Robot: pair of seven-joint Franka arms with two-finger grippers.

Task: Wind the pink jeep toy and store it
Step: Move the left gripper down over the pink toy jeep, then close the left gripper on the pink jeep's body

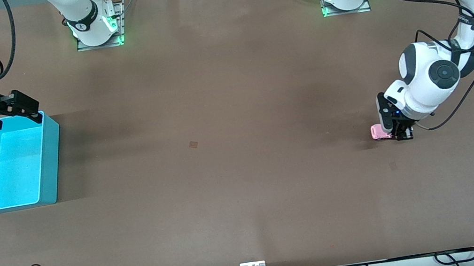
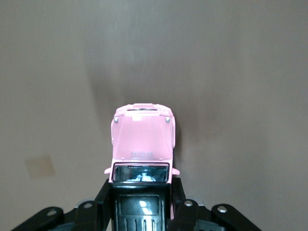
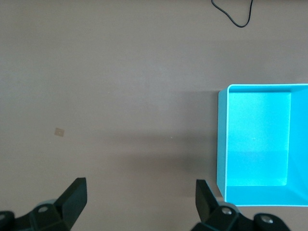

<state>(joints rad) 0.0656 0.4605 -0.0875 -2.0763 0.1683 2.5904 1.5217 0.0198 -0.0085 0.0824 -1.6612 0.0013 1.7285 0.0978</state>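
Pink jeep toy (image 1: 378, 131) is sitting low at the table (image 1: 230, 153) surface toward the left arm's end, at about four o'clock from the middle of the front view, and the left gripper (image 1: 401, 131) is clamping its rear half. In the left wrist view the jeep (image 2: 143, 159) is pointing its long axis straight out from between the fingers (image 2: 179, 204), hood toward twelve o'clock, the black roof section lying between the two pads, so the fingers are pressing on its flanks, not its ends. Judging by that hold, a pull-back wind would be running along this same axis. The blue bin (image 1: 9, 164) is standing well apart, at nine o'clock in the front view, toward the right arm's end; the right gripper (image 1: 1, 115) is waiting over its upper rim with fingers (image 3: 74, 197) spread wide and holding nothing. The left arm is far nearer the toy. Wheels are hidden under the body, so whether they are touching the table is hard to make out, and the rear end is cut off.
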